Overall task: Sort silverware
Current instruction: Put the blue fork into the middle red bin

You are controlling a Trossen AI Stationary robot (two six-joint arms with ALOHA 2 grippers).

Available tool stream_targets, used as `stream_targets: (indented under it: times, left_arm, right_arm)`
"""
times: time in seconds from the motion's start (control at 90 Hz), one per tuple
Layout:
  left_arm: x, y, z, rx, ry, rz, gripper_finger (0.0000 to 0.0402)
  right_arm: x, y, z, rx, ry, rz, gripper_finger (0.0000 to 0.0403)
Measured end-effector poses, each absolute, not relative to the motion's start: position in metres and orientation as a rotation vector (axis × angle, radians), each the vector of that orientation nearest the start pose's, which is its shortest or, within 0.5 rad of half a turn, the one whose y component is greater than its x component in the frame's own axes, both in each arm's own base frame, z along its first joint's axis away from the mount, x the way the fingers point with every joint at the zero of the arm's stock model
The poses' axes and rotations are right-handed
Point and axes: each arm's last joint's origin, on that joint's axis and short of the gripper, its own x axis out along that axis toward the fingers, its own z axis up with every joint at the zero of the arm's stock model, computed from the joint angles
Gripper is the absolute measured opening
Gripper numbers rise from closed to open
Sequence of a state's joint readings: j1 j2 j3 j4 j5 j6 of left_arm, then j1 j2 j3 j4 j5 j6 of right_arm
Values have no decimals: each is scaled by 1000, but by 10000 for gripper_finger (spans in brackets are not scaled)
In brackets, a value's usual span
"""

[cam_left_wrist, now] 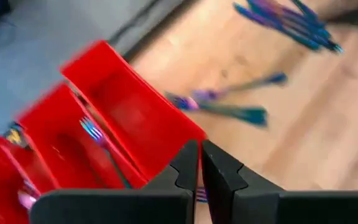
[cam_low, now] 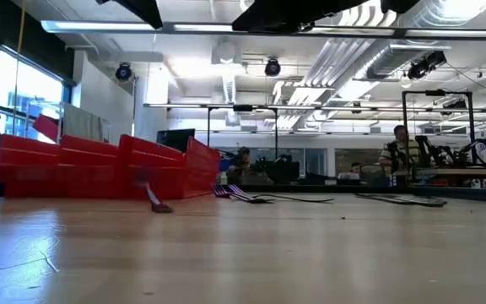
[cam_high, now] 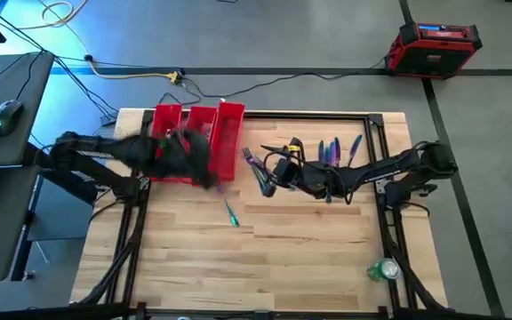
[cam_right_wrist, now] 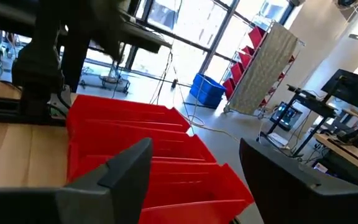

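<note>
Single fork (cam_high: pixel 231 212) lies alone nearest table front; rest of silverware (cam_high: pixel 336 149) spread at rear-right, some pcs in red tray (cam_high: pixel 229 116). Left gripper (cam_left_wrist: pixel 199 169) over tray's edge, fingers clenched, empty. Right gripper (cam_right_wrist: pixel 194 171) near tray, fingers spread, empty.

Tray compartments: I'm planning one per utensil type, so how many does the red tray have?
3, side by side in the red tray at the table's far edge; the left arm's gripper covers part of it in the high view.

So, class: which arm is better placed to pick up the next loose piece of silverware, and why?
Probably right: the right gripper hangs open beside the loose silverware, while the left gripper is shut over the red tray.
</note>
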State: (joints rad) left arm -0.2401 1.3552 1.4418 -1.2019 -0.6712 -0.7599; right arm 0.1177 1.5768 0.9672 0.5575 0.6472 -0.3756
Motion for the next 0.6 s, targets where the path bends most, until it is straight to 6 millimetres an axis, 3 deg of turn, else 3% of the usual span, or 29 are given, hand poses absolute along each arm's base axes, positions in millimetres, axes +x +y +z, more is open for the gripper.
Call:
stream_targets:
  times: [0.178,0.289,0.444,0.6]
  left_arm:
    - [261,-104,318,-376,839,735,0]
    - [272,-132,286,-472,947,771,4]
    - [287,-153,245,-588,1144,824,34]
    - [295,-155,225,-684,1235,902,85]
  right_arm:
    - [347,23,272,-387,148,-515,231]
    - [347,23,272,-387,148,-517,231]
    - [347,23,272,-384,148,-517,231]
    - [347,24,266,-375,194,-507,231]
